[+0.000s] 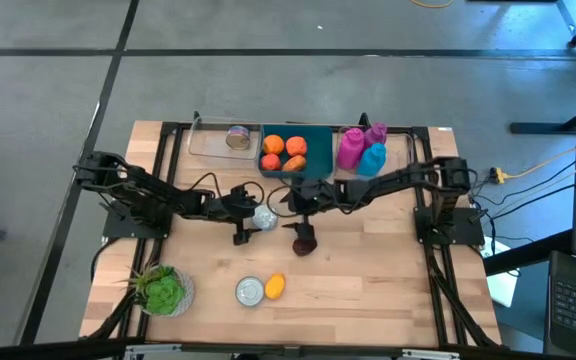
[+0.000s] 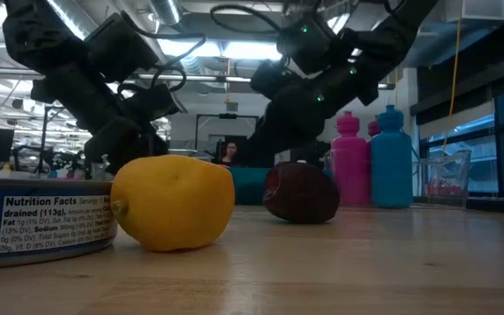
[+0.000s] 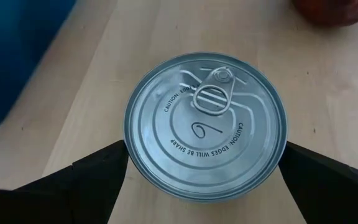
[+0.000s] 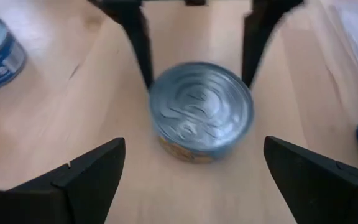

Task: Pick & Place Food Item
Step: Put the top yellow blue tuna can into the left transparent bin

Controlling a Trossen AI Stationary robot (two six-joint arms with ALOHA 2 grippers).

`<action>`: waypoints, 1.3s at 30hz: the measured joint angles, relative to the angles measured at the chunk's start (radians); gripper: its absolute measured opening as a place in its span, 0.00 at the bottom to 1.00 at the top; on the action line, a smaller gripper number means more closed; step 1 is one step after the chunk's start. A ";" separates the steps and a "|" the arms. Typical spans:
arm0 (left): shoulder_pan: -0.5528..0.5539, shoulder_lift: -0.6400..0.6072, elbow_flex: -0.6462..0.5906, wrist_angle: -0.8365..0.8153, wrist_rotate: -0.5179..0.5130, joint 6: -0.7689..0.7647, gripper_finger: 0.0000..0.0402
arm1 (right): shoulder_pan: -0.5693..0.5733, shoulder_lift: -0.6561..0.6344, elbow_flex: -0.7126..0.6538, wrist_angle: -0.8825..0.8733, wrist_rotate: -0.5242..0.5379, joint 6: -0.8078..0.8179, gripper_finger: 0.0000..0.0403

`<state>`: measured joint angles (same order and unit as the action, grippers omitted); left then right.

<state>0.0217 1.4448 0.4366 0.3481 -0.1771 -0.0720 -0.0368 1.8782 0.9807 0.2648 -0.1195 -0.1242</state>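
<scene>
Left gripper (image 3: 204, 171) spread wide, straddling the flat silver pull-tab tin (image 3: 206, 124) mid-counter (image 1: 368, 280); right gripper (image 4: 191, 171) equally wide, just opposite. Contact seems not yet made. Risk: both closing together, or fingers skidding off the low rim

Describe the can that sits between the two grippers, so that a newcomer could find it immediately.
Start at the teal bin at the table's far edge and come toward the table's middle. There the left gripper stands open around a silver can, lid up with a pull ring. Unlike the can beside the yellow lemon, it has fingers on both sides.
</scene>
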 joint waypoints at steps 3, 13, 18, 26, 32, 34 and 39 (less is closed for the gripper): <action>-0.001 0.000 0.000 -0.001 0.000 -0.011 0.99 | 0.012 0.000 0.019 -0.020 0.005 -0.041 0.95; -0.001 0.000 0.000 -0.015 -0.004 -0.010 0.99 | 0.011 0.000 0.024 -0.034 -0.004 -0.044 0.78; -0.001 -0.001 0.000 -0.090 -0.010 0.041 0.98 | 0.011 0.000 0.024 -0.059 -0.054 0.000 0.65; -0.001 0.031 0.000 -0.029 0.016 0.035 0.99 | 0.010 0.000 0.024 -0.117 -0.053 -0.018 0.57; 0.007 0.077 0.000 0.113 0.045 0.035 0.99 | 0.006 0.000 0.024 -0.106 -0.004 -0.015 0.58; 0.012 0.094 0.000 0.142 0.046 0.035 0.99 | 0.004 -0.006 0.024 -0.103 0.017 -0.011 0.58; 0.026 0.121 0.000 0.201 0.046 0.035 0.99 | 0.005 -0.009 0.024 -0.111 0.026 -0.006 0.58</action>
<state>0.0475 1.5660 0.4366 0.5496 -0.1313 -0.0374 -0.0319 1.8690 1.0046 0.1539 -0.0937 -0.1299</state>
